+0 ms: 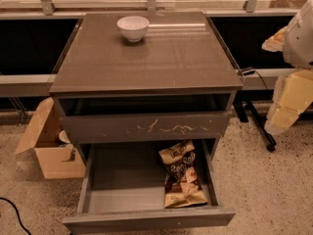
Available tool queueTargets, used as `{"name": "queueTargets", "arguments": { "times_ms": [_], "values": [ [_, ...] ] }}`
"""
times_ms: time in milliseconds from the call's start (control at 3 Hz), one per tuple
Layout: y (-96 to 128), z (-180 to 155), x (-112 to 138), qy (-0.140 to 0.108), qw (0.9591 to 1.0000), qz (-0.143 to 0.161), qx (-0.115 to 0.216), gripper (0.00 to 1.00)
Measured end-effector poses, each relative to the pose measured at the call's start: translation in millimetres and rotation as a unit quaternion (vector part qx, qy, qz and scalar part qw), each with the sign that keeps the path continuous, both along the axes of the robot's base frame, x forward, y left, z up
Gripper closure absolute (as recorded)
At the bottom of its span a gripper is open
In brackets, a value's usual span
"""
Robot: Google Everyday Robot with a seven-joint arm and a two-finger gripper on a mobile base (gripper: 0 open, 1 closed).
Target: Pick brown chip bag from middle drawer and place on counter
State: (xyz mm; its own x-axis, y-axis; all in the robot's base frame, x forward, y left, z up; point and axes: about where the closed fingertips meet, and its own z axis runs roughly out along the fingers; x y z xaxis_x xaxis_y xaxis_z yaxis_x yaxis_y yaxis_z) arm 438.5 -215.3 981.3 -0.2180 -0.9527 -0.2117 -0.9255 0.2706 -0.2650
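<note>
One "Sea Salt" bag (182, 180), tool (283, 116) right

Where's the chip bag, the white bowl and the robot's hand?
brown chip bag (182, 176): camera view, bag's middle.
white bowl (132, 28): camera view, its side.
hand (282, 115): camera view, right edge, cream part.

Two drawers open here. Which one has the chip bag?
The middle drawer, pulled far out, plain front; the scratched-front drawer above is barely open. The brown chip bag lies in its right side. Hand is off to the right.
</note>
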Motion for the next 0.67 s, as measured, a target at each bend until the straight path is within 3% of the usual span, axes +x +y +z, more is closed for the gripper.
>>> {"name": "queueTargets", "arguments": {
  "times_ms": [333,667],
  "values": [
    [0.1,0.4,0.2,-0.001,1.0000,0.000,0.001,0.00],
    [4.9,-29.9,5.8,0.010,0.9990,0.003,0.043,0.00]
  ]
}}
